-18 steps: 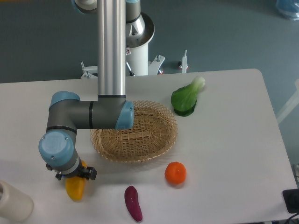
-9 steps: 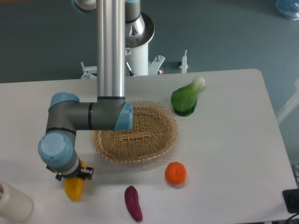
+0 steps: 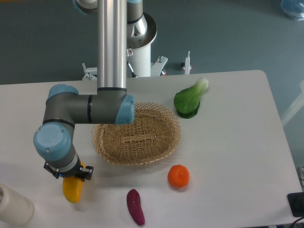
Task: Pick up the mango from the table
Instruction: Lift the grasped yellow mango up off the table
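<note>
The mango [image 3: 72,189] is gripped at its upper end by the gripper [image 3: 71,174], jaws closed against it.

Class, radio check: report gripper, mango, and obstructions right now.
Gripper down on mango, jaws closed on its upper end. Mango at table front-left. Nothing blocking; eggplant apart.

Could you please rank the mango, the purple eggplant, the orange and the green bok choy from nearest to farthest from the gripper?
1. Mango, at the gripper.
2. Purple eggplant, lower right of it.
3. Orange, further right.
4. Green bok choy, far upper right.
</note>
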